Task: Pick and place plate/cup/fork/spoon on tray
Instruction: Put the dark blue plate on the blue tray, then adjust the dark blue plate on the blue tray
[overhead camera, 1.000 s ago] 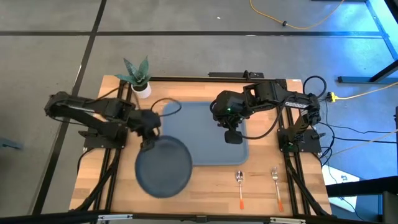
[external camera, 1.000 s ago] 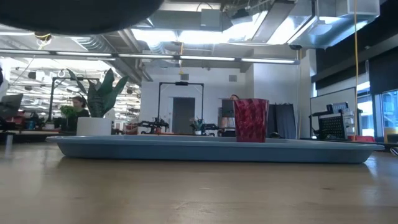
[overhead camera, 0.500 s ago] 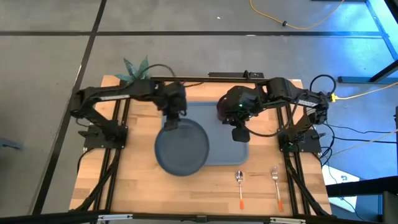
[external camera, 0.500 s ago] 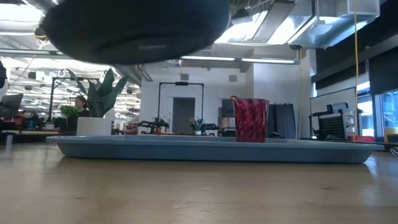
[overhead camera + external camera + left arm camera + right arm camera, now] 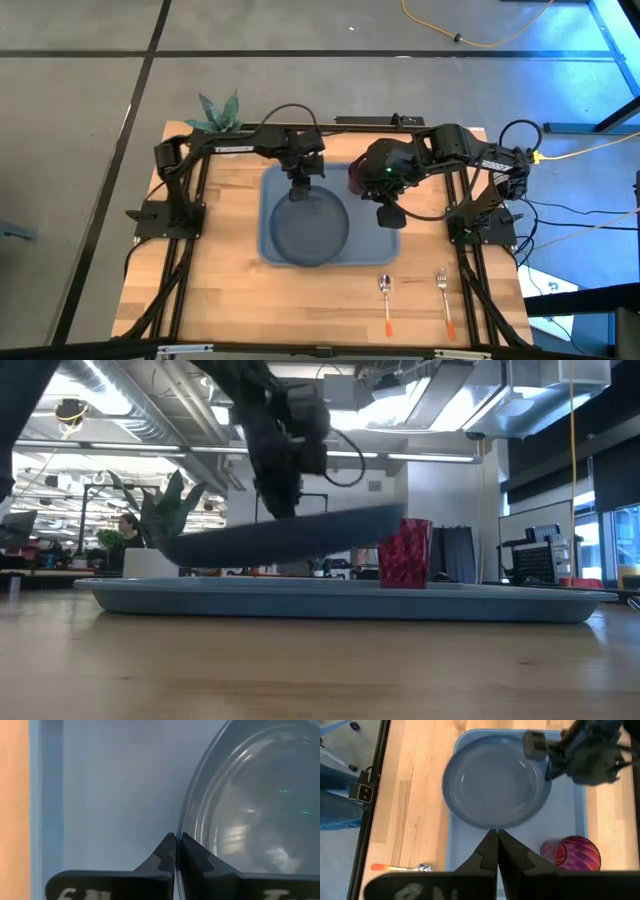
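The round grey-blue plate hangs tilted just above the light blue-grey tray. In the low view the plate has its left side lower, over the tray. My left gripper is shut on the plate's far rim. My right gripper is shut and empty over the tray's right part. The dark red cup stands in the tray's far right corner and also shows in the right wrist view. The spoon and the fork lie on the table near its front edge. My left gripper pinches the plate's rim at its far side between the two fingers, one on the inner face and one on the outer. The fingers come from above and the far side, slanting down. The plate hangs tilted, above the tray's rim in the low view.
A plant in a white pot stands at the table's far left corner. Bare wooden table lies left of the tray and in front of it. The right arm reaches over the tray's far right corner, above the cup.
My left gripper has carried the plate from over the table's left side toward the right and far edges, over the tray, and down close to it. The plate now sits tilted and low. My right arm has drawn back a little toward the right edge.
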You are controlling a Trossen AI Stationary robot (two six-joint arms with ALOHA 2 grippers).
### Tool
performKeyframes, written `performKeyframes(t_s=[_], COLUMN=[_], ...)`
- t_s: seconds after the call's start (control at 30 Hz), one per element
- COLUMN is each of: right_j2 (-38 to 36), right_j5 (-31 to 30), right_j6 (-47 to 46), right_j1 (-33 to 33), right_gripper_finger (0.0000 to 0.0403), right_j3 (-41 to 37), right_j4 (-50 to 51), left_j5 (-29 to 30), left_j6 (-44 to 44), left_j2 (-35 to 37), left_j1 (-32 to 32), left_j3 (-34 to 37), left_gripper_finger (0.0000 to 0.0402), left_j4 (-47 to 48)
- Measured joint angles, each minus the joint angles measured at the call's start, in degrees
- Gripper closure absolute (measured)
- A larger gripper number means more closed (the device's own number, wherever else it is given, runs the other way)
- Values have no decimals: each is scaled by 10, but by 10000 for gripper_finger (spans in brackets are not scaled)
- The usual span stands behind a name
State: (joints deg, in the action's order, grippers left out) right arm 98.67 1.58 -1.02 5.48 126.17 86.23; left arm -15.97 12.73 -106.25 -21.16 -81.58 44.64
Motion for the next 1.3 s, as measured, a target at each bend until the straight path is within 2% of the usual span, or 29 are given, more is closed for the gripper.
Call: performKeyframes(t_s=[0.3, 0.5, 0.67, 0.77, 1.03, 1.13, 1.3], right_j2=[0, 0, 0, 0, 0, 0, 0], right_j5=[0, 0, 0, 0, 0, 0, 0], right_j6=[-3, -3, -4, -4, -4, -6, -18], right_j1=[0, 0, 0, 0, 0, 0, 0], right_gripper_finger=[393, 393, 393, 393, 393, 393, 393], right_j3=[0, 0, 0, 0, 0, 0, 0], right_j4=[0, 0, 0, 0, 0, 0, 2], left_j5=[18, 14, 30, 49, 54, 63, 73], left_j6=[0, 13, 27, 13, -2, -29, -31], left_j2=[-47, -61, -60, -60, -60, -49, -15], left_j1=[-6, -4, -1, -1, 0, -1, 2], left_j3=[0, 0, 0, 0, 0, -5, -71], left_gripper_finger=[400, 397, 372, 366, 362, 362, 368], left_j4=[-102, -103, -111, -114, -112, -82, 82])
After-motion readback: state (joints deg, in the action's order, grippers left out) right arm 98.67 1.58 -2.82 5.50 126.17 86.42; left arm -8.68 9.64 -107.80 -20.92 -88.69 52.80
